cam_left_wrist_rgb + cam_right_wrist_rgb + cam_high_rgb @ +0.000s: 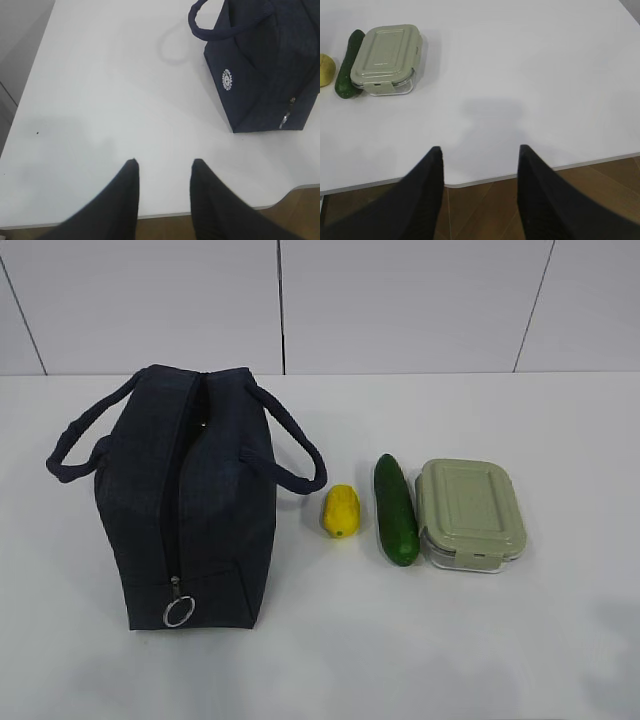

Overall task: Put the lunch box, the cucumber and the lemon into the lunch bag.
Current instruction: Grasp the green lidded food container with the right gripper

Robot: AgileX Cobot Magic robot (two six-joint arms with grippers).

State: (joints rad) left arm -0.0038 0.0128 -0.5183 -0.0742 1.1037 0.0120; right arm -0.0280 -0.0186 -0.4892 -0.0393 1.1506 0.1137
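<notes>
Exterior view: standing upright on the left of the white worktop (500,640), the lunch bag (185,500), zipper running down its near face to a silver ring pull (178,612), both loop handles splayed outward. Lined up to its right, well apart from the bag: the lemon (340,510), then the cucumber (397,510), then the lunch box (470,512), cucumber just beside the box, long axis running front to back. Neither arm visible here.

Left wrist view: left end effector (162,167) hovering near the worktop's (100,100) front edge, fingers parted to a moderate gap, nothing between them. Ahead and to the right, well apart: the lunch bag (260,65), one handle looping out to the left, the zipper's lower end showing on its right face.

Right wrist view: right end effector (480,155) likewise over the worktop's (545,75) front edge, fingers spread somewhat wider, empty. Ahead and to the left, well apart: the lunch box (386,57), lid on; left of it the cucumber (349,65), long axis pointing away from the camera; the lemon (325,70) cut off by the left border.

Judged from this layout: right arm nearer the three items, left arm nearer the bag.
</notes>
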